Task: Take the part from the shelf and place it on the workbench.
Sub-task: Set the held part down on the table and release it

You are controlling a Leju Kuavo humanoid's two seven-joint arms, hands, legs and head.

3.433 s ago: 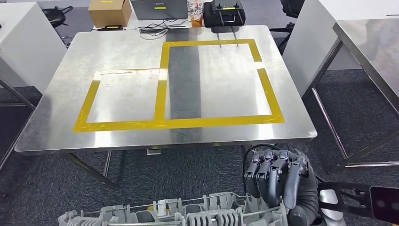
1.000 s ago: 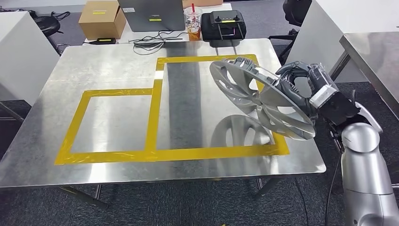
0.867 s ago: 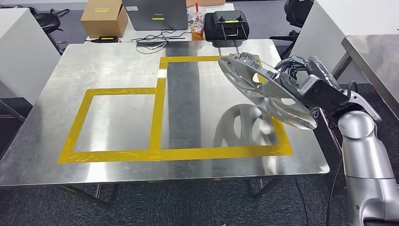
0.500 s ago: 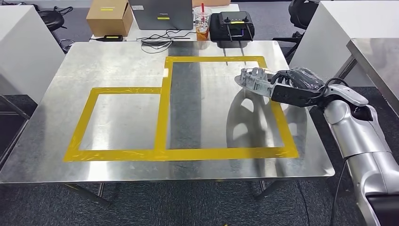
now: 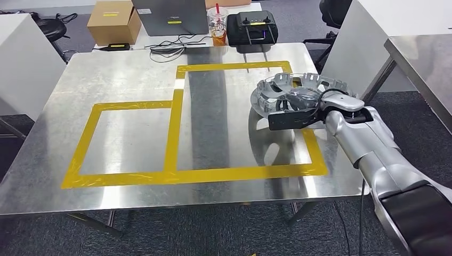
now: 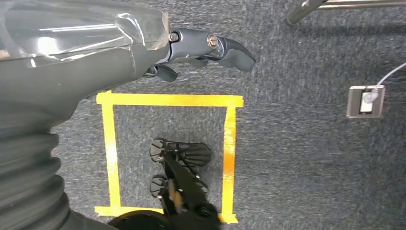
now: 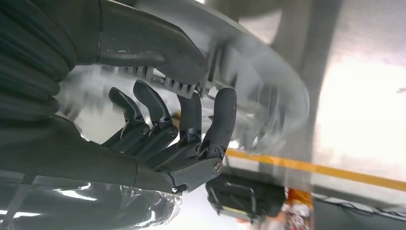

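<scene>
A steel workbench [image 5: 133, 80] marked with yellow tape rectangles [image 5: 176, 130] stands under a silver wheel cover [image 5: 298, 93] held in the air, ribbed side up, at about 3 o'clock above the tabletop, across the right-hand tape line. The robot's right hand [image 5: 298, 113] grips the cover's near rim, thumb over the rim and dark fingers [image 7: 191, 129] curled beneath. Beyond the bench, at 12 o'clock, sit a cardboard box [image 5: 113, 22], a black controller [image 5: 252, 25] and a drink cup [image 5: 218, 25]. The left hand [image 6: 191, 48] hangs above grey carpet, fingers loosely curled, holding nothing.
</scene>
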